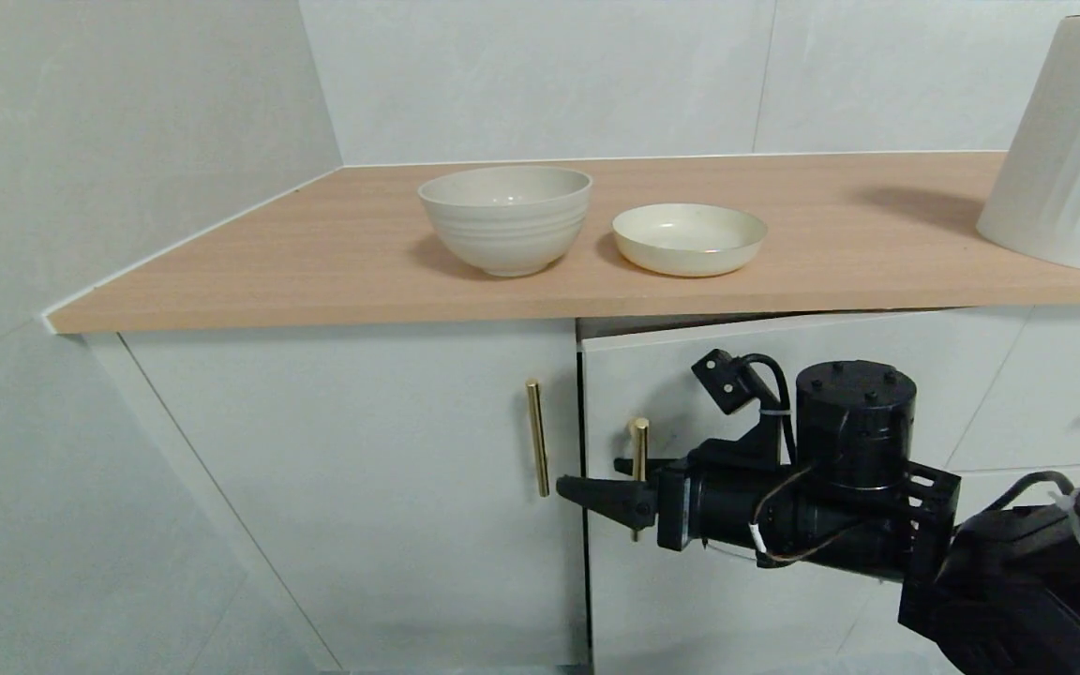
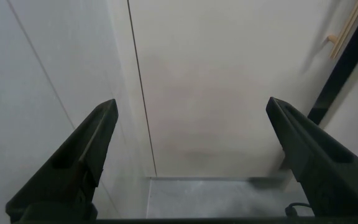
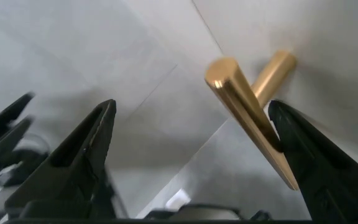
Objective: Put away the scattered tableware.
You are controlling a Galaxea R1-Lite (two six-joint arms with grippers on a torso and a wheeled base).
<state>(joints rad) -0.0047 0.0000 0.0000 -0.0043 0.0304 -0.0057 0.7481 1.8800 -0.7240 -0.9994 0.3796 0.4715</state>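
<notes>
A wooden counter (image 1: 315, 272) in a tiled corner carries the bowl (image 1: 505, 217) and dish (image 1: 689, 238) side by side; both look rigid, smooth and breakable, and are best gripped at the rim. Below, the right gripper (image 1: 596, 480), jaws wide, straddles a door handle (image 1: 639, 450); the left gripper (image 2: 191, 106) is also wide open.

Bowl (image 1: 506, 217) and shallow dish (image 1: 689, 238) side by side on wooden counter (image 1: 315, 262), right tool (image 1: 591, 478) at door handle (image 1: 639, 441).
</notes>
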